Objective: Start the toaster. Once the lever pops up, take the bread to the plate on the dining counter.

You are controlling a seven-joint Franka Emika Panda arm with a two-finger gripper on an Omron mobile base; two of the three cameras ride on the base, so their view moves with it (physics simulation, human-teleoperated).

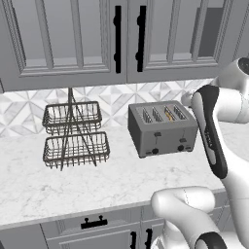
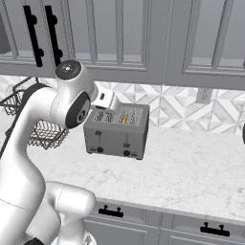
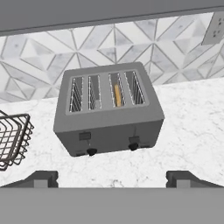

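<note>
Sitting on the marble tabletop (image 1: 73,187) against the patterned tile backsplash (image 3: 131,48): the toaster (image 1: 163,127), boxy and dark grey, four slots facing up, two small black levers and two black knobs on its front

Standing on edge inside the third slot from the left in the hand view: the bread (image 3: 117,95), a thin golden-tan slice, sunk in with just its top edge showing; glinting the same in the left base view, again in the third slot from the left

Hovering above and in front of the toaster, touching nothing: the gripper (image 3: 112,179), fingertips (image 3: 43,178) spread wide apart at 7 and 5 o'clock of the hand view, nothing between them

Resting well apart from the toaster at its 9 o'clock in the left base view: a two-tier wire basket (image 1: 74,135), dark wire, on the same tabletop

Hanging over the tabletop: grey wall cabinets (image 1: 73,39) with black handles

Showing on the backsplash at 2 o'clock of the toaster in the right base view: a wall outlet (image 2: 204,95)
</note>
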